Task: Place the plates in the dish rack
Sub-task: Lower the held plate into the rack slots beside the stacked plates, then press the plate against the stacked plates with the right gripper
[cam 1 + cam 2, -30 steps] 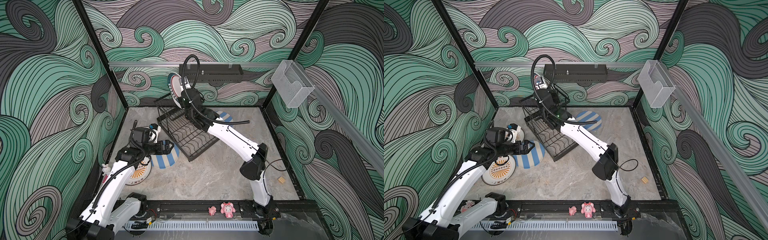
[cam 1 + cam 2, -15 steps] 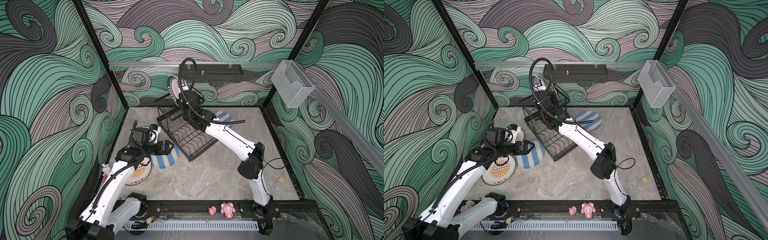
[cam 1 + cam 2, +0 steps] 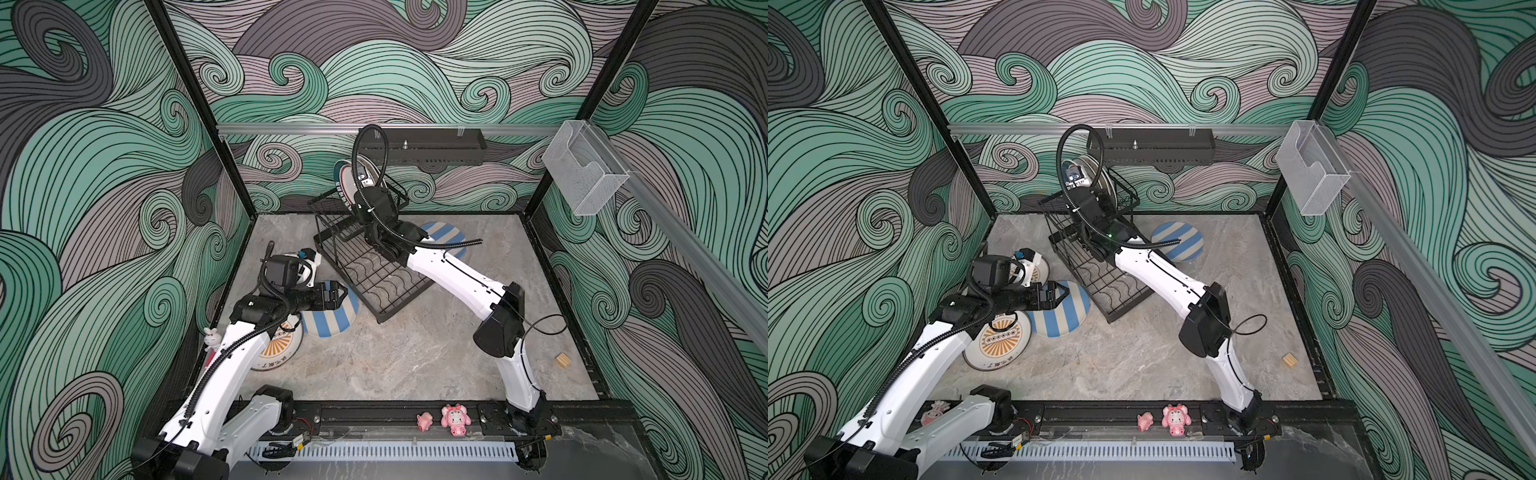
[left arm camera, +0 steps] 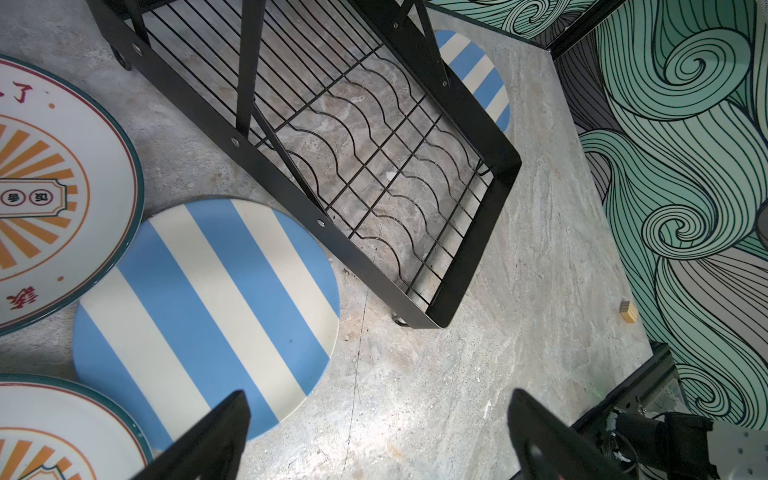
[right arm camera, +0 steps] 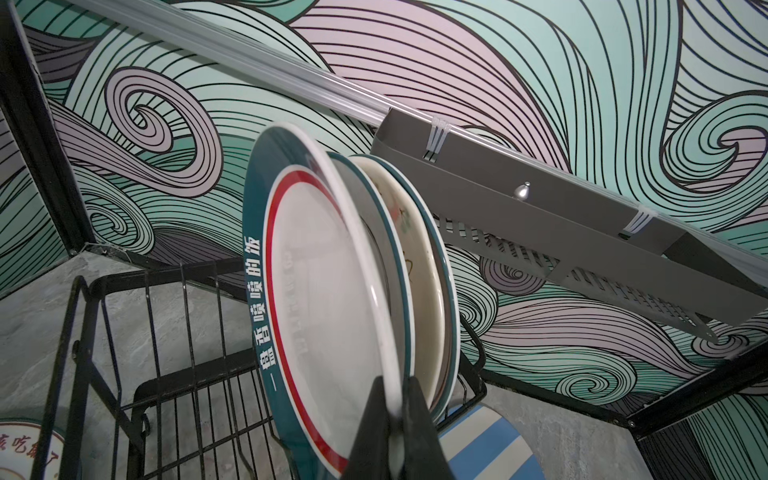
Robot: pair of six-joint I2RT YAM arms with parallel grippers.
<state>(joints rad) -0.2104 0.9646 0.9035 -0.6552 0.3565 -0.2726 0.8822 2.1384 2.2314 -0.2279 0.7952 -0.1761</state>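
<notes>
We are at the slotting step. The right gripper (image 5: pixel 397 388) clamps the rim of the teal plate (image 5: pixel 320 291), which stands on edge in the upper basket of the rack (image 5: pixel 195 372), close against the plates (image 5: pixel 419 299) behind it. Next we must release and back straight out; clearance between rims is tight. The left gripper (image 4: pixel 376 415) hangs open over the striped plate (image 4: pixel 208 311), which lies against the rack's lower rail.

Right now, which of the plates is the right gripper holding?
The teal-rimmed plate with red ring and white lettering, end of the upright row in the dish rack; the right gripper pinches only its rim.
</notes>
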